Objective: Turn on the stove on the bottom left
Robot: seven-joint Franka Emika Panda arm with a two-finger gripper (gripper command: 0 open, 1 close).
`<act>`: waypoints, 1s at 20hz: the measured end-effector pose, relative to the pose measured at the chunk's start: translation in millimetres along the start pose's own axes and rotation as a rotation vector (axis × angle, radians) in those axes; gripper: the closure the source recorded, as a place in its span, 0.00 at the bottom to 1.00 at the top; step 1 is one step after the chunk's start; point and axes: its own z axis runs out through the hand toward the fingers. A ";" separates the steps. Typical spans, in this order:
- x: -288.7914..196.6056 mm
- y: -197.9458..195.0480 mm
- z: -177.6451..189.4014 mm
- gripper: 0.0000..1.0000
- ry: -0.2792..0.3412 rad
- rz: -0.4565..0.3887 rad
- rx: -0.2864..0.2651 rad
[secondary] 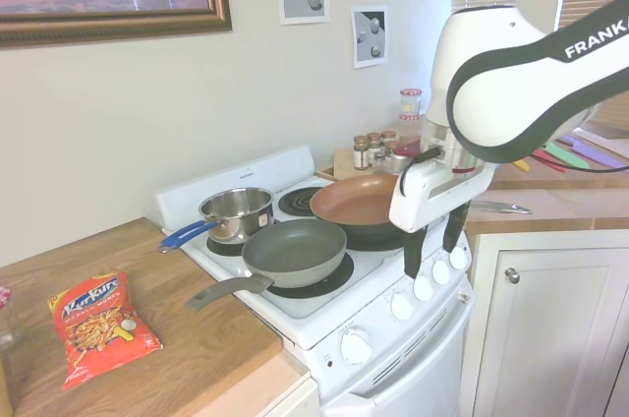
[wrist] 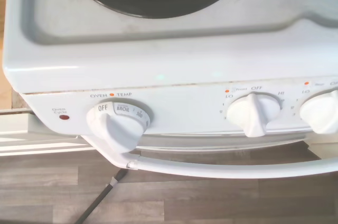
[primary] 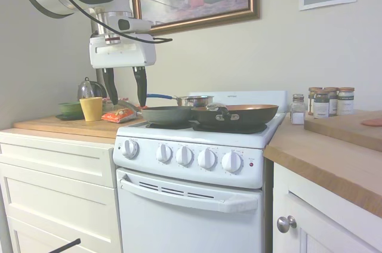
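Observation:
The stove (primary: 197,205) is a narrow white range with five round white knobs (primary: 184,156) across its front panel and a small red light (primary: 251,164). My gripper (primary: 127,101) hangs open above the left end of that panel, touching nothing. From the other side the gripper (secondary: 432,252) stands just in front of the knobs (secondary: 424,288). Straight below in the wrist view are the oven temperature knob (wrist: 117,126), set at OFF, and a burner knob (wrist: 253,114) pointing to OFF. A grey frying pan (secondary: 295,250) covers the front left burner.
A copper pan (secondary: 359,201) sits on the front right burner and a steel saucepan (secondary: 236,212) with a blue handle at the back left. A red snack bag (secondary: 98,327) and a yellow cup (primary: 91,108) are on the wooden counter. Spice jars (primary: 328,101) stand to the right.

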 end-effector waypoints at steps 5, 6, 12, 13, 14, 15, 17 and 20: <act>1.2 -3.0 -4.4 0.00 0.005 -0.004 0.004; 1.8 -4.1 -6.5 0.00 0.007 -0.003 0.006; 2.3 -9.9 -8.5 0.00 -0.001 -0.002 0.008; 2.0 -11.0 -7.9 0.00 -0.004 -0.001 0.009; 1.7 -12.0 -7.5 0.00 -0.007 -0.001 0.011; 1.5 -13.1 -7.2 0.00 -0.009 -0.001 0.012; 1.6 -16.2 -7.6 0.00 -0.012 -0.002 0.016; 3.7 -20.4 -7.7 1.00 -0.020 0.003 0.023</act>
